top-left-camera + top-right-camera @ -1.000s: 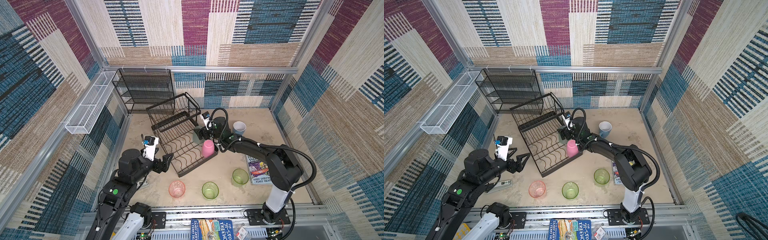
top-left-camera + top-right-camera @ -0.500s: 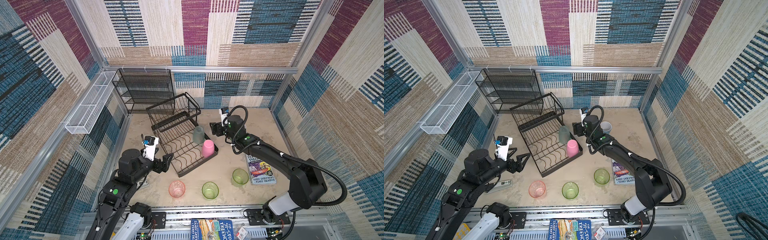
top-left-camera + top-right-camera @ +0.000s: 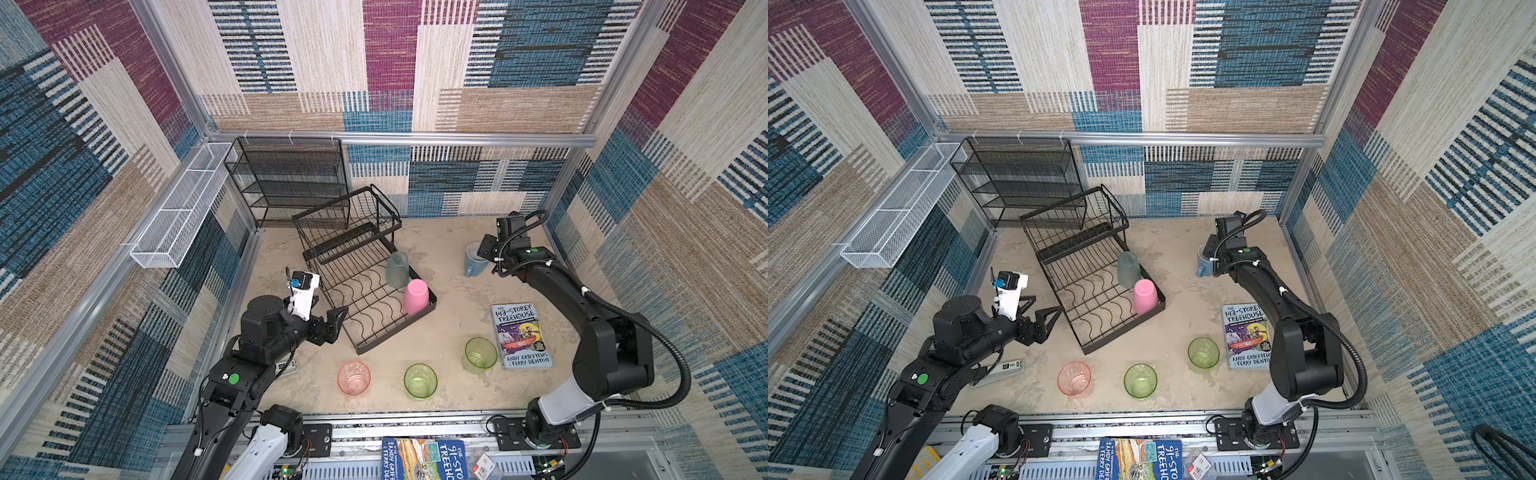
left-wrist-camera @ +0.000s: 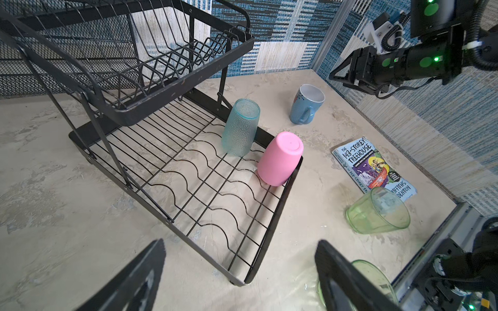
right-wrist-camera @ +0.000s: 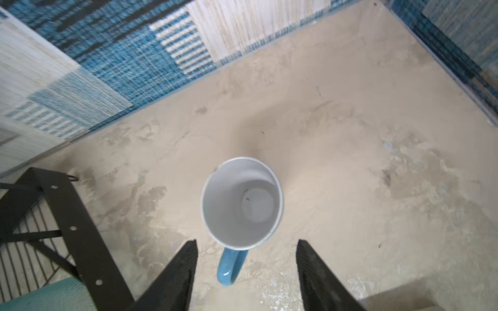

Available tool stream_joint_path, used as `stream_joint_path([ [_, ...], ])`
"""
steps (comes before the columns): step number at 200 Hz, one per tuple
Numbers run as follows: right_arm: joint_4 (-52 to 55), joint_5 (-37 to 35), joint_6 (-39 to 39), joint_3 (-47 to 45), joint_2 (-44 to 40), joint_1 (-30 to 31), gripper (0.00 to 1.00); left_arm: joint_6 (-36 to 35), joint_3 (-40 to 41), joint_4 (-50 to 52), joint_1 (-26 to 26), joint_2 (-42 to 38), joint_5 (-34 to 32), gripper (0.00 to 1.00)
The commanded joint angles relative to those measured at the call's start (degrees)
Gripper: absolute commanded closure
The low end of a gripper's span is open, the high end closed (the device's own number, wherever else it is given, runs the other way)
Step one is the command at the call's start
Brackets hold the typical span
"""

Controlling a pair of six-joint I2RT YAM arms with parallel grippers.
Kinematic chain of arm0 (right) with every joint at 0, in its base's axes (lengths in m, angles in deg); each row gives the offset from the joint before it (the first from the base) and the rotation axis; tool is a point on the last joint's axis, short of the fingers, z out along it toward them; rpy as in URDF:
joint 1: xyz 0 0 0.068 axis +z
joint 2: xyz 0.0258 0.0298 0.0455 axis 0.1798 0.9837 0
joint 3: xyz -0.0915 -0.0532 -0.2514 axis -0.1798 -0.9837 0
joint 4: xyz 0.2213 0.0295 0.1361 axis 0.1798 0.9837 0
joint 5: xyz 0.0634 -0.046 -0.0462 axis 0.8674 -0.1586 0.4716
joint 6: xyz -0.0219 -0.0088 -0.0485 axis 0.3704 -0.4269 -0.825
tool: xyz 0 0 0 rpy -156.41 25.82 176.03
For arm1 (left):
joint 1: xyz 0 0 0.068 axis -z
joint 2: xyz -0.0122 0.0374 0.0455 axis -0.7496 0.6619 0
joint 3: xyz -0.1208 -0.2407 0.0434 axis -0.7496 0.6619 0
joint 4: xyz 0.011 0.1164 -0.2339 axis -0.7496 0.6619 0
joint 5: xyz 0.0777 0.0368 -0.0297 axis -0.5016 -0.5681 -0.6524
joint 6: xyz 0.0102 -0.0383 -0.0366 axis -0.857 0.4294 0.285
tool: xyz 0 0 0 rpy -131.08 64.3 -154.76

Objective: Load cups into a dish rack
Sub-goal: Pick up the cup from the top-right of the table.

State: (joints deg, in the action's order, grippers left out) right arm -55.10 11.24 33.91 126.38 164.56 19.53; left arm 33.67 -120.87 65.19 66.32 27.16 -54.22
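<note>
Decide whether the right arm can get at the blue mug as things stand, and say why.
Probably yes. The right gripper hangs open over the blue mug, which stands upright on bare table; nothing lies between them, and the dish rack is off to one side.

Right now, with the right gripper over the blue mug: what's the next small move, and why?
Probably lower the right gripper straight down and close on the blue mug. Its jaws stand apart and hold nothing; the mug stands upright on the table, mouth up, centred ahead of them, outside the dish rack.
</note>
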Motion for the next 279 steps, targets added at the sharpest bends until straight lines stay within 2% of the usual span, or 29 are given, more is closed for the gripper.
stream_joint_path([
  [1, 5.11, 1.21, 4.64, 1.15, 1.55, -1.39, 0.41, 0.27, 0.13, -1.54, 0.08, 0.21, 0.2, 0.1],
  [91, 5.75, 7.07, 6.78, 7.61, 11.72, -4.32, 0.45, -0.09, 0.07, -1.16, 0.0, 0.28, -0.95, 0.11],
  [109, 6.36, 6.91, 7.11, 8.72, 12.89, -4.4, 0.51, -0.17, 0.11, -1.15, 0.08, 0.63, -1.03, 0.11],
  [145, 7.01, 7.42, 7.84, 9.36, 14.16, -4.59, 0.55, -0.17, -0.02, -1.2, 0.04, 1.09, -1.04, 0.11],
  [161, 6.99, 7.96, 8.04, 9.14, 14.27, -4.6, 0.61, -0.17, -0.02, -1.29, 0.08, 1.13, -1.04, 0.11],
  [172, 7.13, 8.46, 8.1, 9.14, 14.46, -4.69, 0.68, -0.17, 0.0, -1.26, 0.08, 1.24, -1.0, 0.11],
  [196, 7.12, 8.96, 7.99, 8.92, 14.25, -4.69, 0.75, -0.17, 0.0, -1.24, 0.02, 1.28, -1.05, 0.11],
  [243, 5.47, 10.03, 7.76, 6.55, 12.25, -4.69, 0.85, 0.0, -0.1, -1.24, 0.04, 1.39, -0.95, 0.11],
  [259, 4.59, 10.86, 7.76, 5.43, 11.55, -4.69, 0.92, 0.31, -0.05, -1.33, 0.06, 1.56, -0.65, 0.11],
  [279, 3.19, 11.22, 7.63, 3.84, 9.8, -4.71, 0.94, 0.91, -0.21, -1.56, 0.08, 2.24, 0.16, 0.11],
])
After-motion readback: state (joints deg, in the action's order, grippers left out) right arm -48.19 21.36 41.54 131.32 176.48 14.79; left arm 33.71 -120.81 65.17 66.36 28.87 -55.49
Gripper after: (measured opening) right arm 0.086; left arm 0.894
